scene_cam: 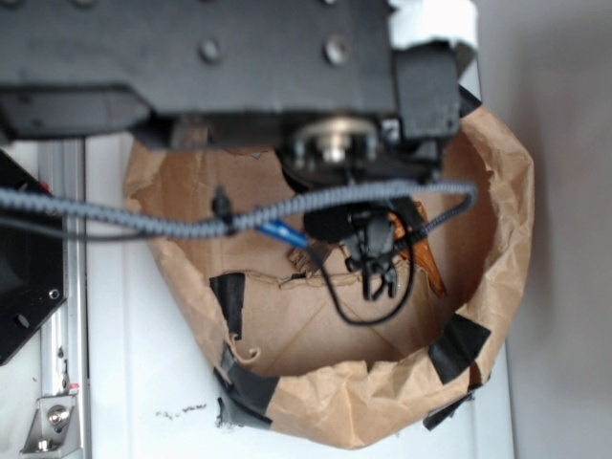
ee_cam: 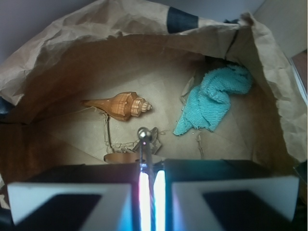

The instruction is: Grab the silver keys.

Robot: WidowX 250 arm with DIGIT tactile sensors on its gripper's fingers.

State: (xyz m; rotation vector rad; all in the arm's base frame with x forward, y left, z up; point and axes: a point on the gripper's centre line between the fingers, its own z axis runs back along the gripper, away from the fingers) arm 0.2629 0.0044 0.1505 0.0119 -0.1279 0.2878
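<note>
In the wrist view my gripper [ee_cam: 149, 166] is shut, with a thin shiny metal blade pinched edge-on between its two fingers. This is part of the silver keys [ee_cam: 144, 133], whose round bright head sticks up just past the fingertips, above the bag floor. The rest of the bunch is hidden behind the fingers. In the exterior view the gripper [scene_cam: 376, 277] hangs inside the brown paper bag [scene_cam: 382, 402], and the keys cannot be made out there.
An orange-brown spiral seashell [ee_cam: 120, 105] lies left of centre on the bag floor. A teal cloth [ee_cam: 214, 98] is bunched at the right. A flat brown wood piece [ee_cam: 118, 157] sits just in front of the fingers. Crumpled bag walls [ee_cam: 72, 48] surround everything. A coiled cable [scene_cam: 143, 215] crosses the bag.
</note>
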